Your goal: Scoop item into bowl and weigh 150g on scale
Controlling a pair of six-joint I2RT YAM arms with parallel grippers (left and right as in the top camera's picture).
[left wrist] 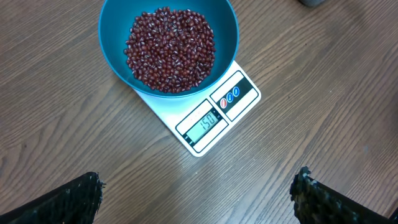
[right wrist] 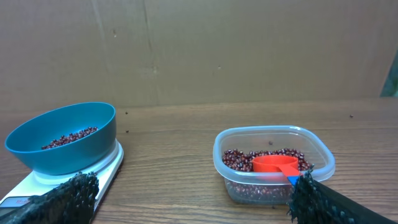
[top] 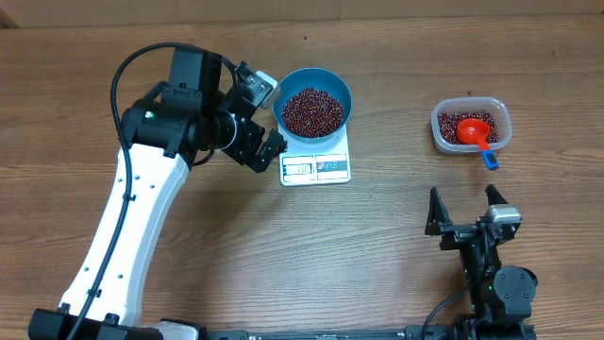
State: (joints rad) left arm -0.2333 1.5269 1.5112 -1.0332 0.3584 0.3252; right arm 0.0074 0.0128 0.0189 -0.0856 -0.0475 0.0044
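A brown wood-grain table stands before a cardboard wall. On it the small dark red-brown beans lie heaped in the round bright blue bowl, which sits on the flat white kitchen scale. More fill the clear plastic tub well apart, around a red scoop. The beans are hard, loose and prone to roll, so they are probably best lifted with the scoop, held by its handle. The left pincer and right pincer both gape wide, holding nothing.

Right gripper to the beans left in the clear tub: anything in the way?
Nothing visible. Bare table lies between the open right gripper and the clear tub. Inside, a red scoop lies on the beans, its blue handle end over the near rim. The blue bowl and scale sit off to the side.
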